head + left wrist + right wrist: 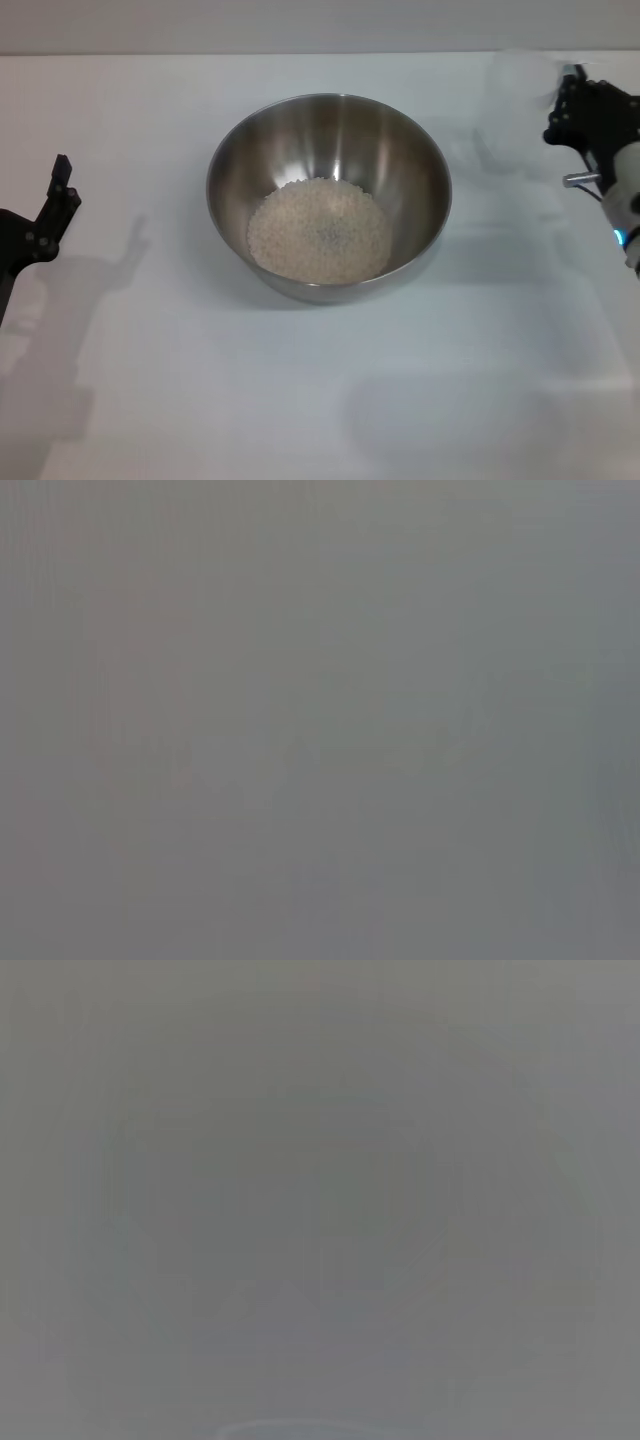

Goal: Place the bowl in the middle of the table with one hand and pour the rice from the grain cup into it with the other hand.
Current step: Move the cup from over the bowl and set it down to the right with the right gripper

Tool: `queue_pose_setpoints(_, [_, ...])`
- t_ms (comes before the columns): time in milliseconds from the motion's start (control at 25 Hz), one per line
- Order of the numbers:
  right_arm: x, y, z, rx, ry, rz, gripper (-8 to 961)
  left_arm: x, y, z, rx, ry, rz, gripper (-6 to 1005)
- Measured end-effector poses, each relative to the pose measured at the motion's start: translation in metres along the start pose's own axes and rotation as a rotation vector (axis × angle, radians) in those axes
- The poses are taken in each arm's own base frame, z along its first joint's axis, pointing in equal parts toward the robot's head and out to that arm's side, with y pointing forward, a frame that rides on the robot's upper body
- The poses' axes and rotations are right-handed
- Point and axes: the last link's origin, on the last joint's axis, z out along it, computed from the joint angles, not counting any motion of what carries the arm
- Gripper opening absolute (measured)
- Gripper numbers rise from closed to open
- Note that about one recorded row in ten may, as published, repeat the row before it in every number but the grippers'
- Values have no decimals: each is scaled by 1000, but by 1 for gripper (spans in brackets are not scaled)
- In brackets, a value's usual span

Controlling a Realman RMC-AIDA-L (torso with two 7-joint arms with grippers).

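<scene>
rice in the bowl, cup off to our right

we see the bowl [329, 195] at the middle of the table [300, 400], the rice [319, 230] heaped on its bottom. our right gripper [565, 105] grasps the grain cup [520, 85], held well right of the bowl. our left gripper [55, 205] sits far left, holding nothing; its jaws' state we cannot tell.

left gripper [55, 200] raised at left, right gripper [572, 100] raised far right
</scene>
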Motion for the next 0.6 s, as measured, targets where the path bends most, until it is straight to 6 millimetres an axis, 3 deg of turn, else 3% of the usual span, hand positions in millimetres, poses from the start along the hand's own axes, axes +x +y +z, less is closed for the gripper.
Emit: queue_pose_setpoints(600, [6, 28, 18, -177, 104, -126, 4, 0, 2, 4, -12, -1, -3, 846])
